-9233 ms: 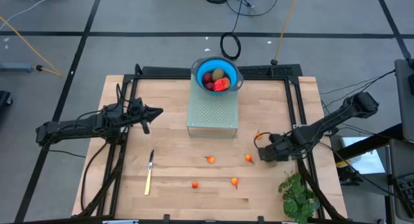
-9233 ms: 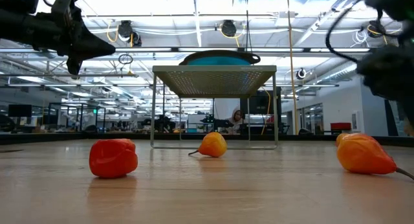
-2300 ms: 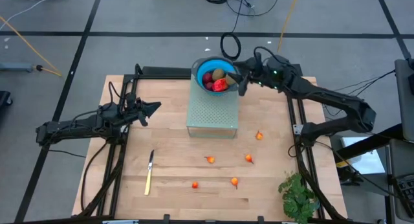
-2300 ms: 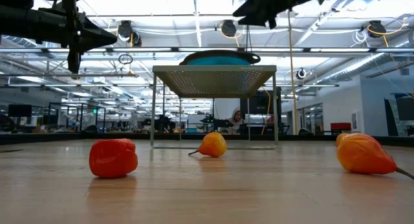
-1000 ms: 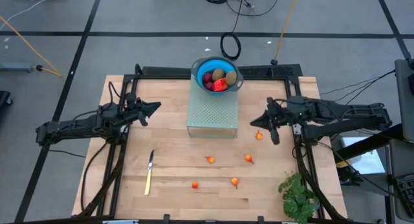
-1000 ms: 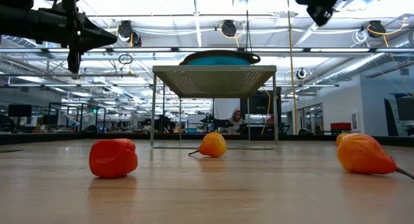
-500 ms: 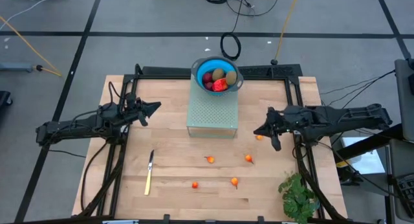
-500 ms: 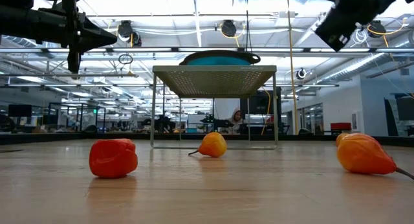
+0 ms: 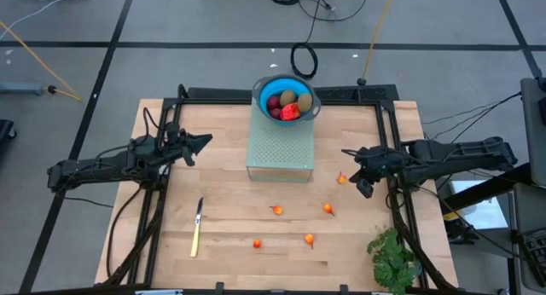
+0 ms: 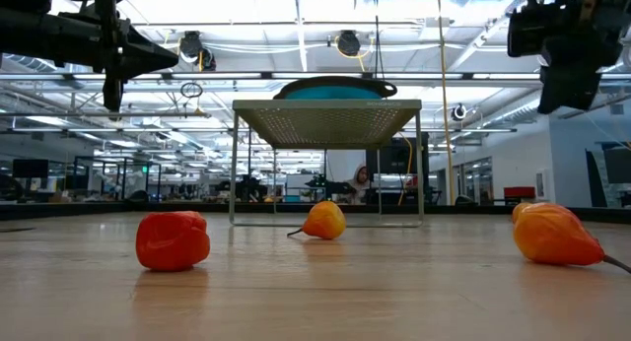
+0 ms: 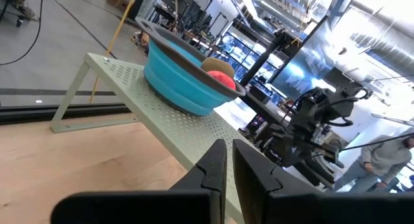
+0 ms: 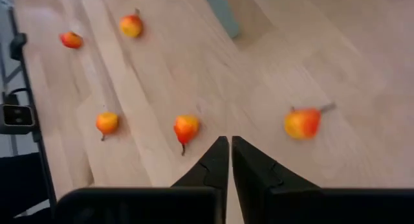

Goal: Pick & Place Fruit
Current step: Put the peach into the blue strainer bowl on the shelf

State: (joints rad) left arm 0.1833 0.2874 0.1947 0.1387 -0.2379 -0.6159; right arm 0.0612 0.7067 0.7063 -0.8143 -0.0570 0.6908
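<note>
My right gripper [image 9: 356, 176] sits right of the middle of the high view. Its fingers are pressed shut and hold nothing. Just below it lies a small orange fruit with a stem [image 9: 341, 179]. In my right wrist view that same piece shows at the right, apart from my fingertips.

My left gripper [image 9: 207, 141] waits over the left side of the pale wooden table [image 9: 222, 201]. It is pinched shut too, and empty.

Four more little orange fruits lie lower in the high view: one [image 9: 328, 209], one [image 9: 309, 240], one [image 9: 276, 211] and one [image 9: 257, 243]. A thin knife with a yellow handle [image 9: 196, 228] lies at the lower left. A leafy green plant [image 9: 392, 259] sits at the lower right.

Farther back stands a pale green metal shelf with tiny holes [image 9: 280, 149]. On its far end sits a round blue bowl [image 9: 285, 96] holding red and brownish fruit.

I think I am going for the next fruit. I must open my fingers, come down around it, squeeze, then carry it to the bowl.

I can read no words or labels anywhere.
</note>
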